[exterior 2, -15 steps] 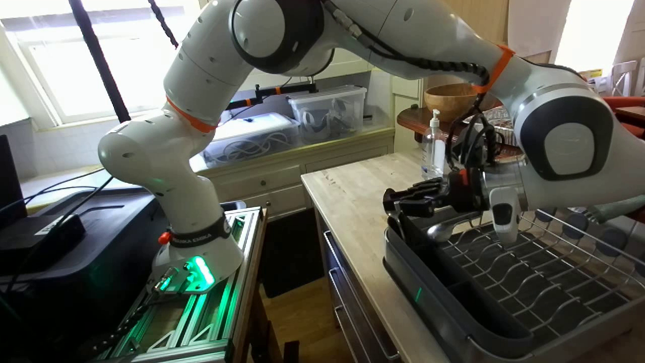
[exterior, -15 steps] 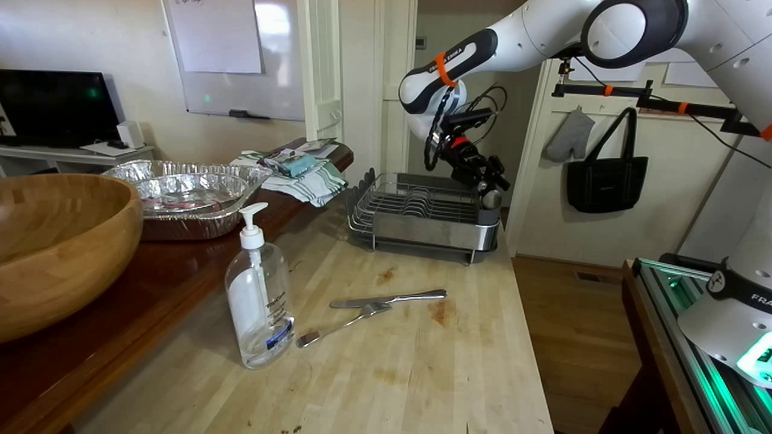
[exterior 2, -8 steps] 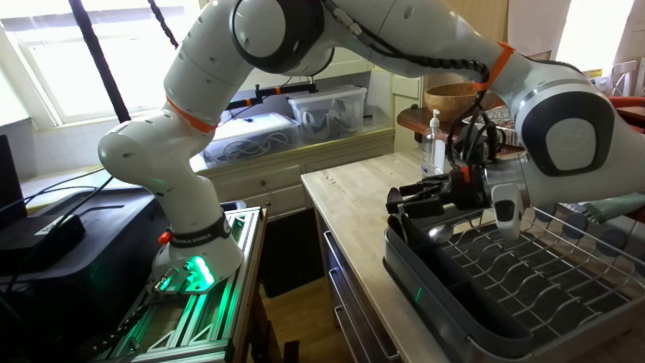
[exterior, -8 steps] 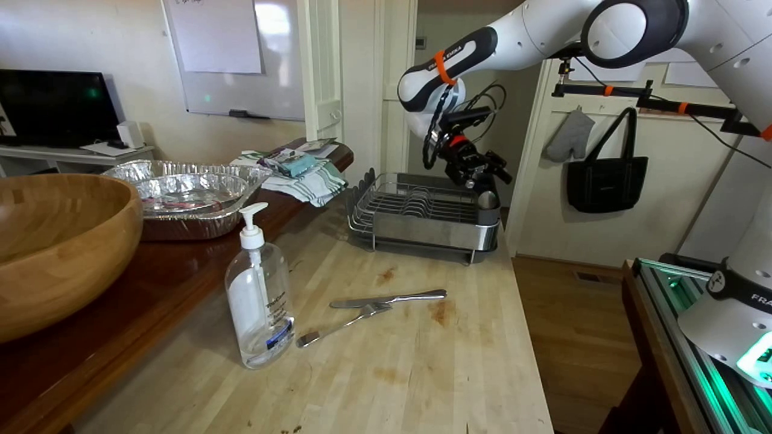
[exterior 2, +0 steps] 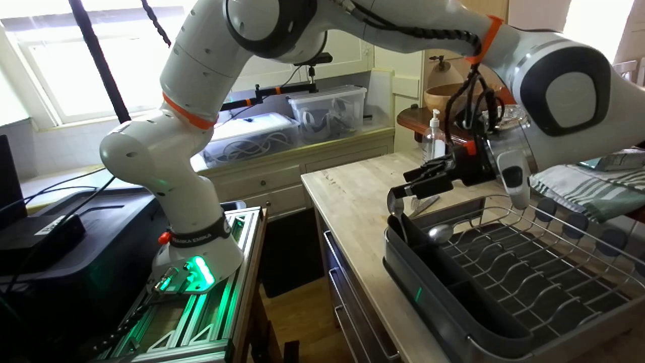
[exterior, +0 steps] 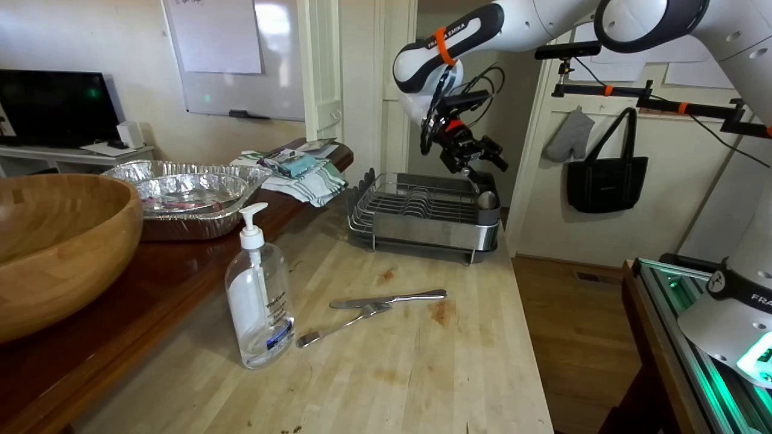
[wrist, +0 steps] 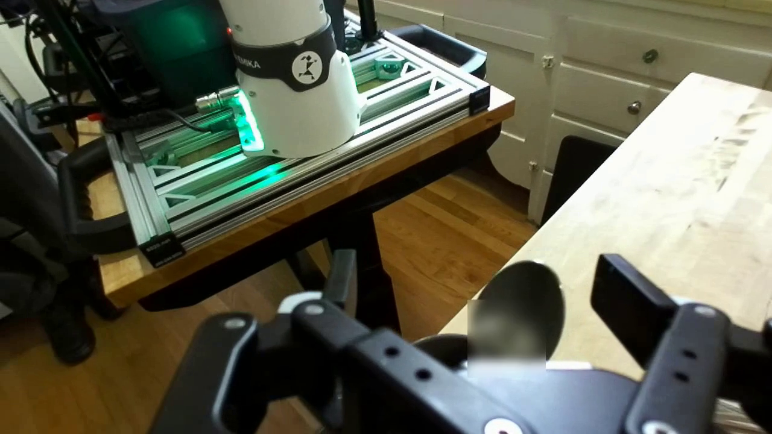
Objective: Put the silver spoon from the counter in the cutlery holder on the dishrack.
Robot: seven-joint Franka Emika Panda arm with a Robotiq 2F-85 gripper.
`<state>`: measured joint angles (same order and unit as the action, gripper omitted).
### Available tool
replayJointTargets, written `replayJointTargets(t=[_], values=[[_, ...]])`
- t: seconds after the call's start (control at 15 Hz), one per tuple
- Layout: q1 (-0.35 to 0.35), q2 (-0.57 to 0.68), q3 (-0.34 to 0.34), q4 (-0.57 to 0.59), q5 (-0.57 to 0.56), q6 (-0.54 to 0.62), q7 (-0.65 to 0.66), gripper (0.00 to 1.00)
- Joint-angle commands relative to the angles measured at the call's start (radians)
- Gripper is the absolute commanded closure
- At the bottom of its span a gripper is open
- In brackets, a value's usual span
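Silver spoon (exterior 2: 396, 206): bowl up, slightly tilted, handle inside cutlery holder (exterior 2: 443, 303), far end in exterior view. Pincer (wrist: 482, 286): spread wide, nothing gripped. Expected handling: light, stiff, slippery, not fragile. If reseating needed, clamp handle just below bowl.

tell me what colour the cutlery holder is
The cutlery holder is dark grey, nearly black inside; it shows best in an exterior view.
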<state>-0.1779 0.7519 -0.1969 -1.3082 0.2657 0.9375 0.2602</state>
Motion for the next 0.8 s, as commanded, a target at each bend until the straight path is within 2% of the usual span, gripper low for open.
replayJointTargets(t=[0.0, 0.47, 0.73], values=[[0.058, -0.111, 0.004, -0.073, -0.066, 0.082, 0.024, 0.0], [0.162, -0.263, 0.045, -0.161, -0.202, 0.33, 0.053, 0.0], [0.2, -0.336, 0.081, -0.252, -0.263, 0.565, 0.042, 0.0]])
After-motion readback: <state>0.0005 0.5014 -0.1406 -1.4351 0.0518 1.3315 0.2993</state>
